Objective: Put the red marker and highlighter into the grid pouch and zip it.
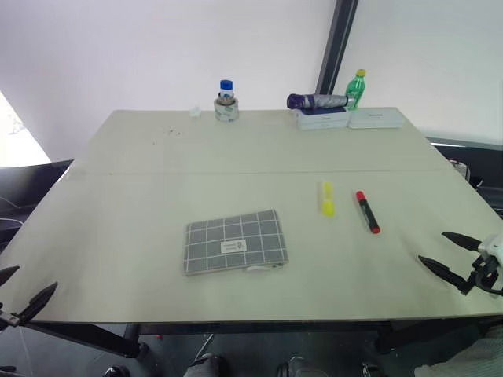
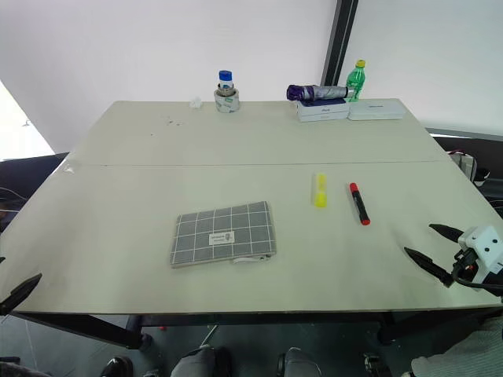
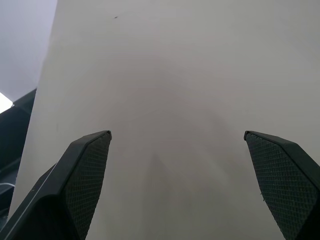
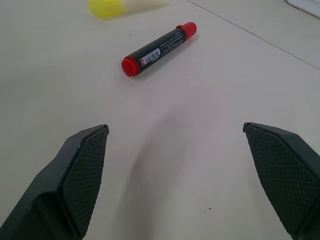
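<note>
Grid pouch [image 1: 234, 242] lies flat mid-frame on the table [image 1: 141, 196]; can't tell what's inside. Highlighter [image 1: 327, 199] and red marker [image 1: 367, 211] sit right of it. My left gripper [image 1: 17, 294] and right gripper [image 1: 448, 253] are both wide open, holding nothing.

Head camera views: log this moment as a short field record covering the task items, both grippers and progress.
pouch: grid pouch flat on table, looks closed
red marker: red marker on table, right of pouch
highlighter: highlighter beside the marker, apart from it
left gripper: left gripper open, empty, at near left edge
right gripper: right gripper open, empty, short of the marker
progress: nothing packed yet
</note>
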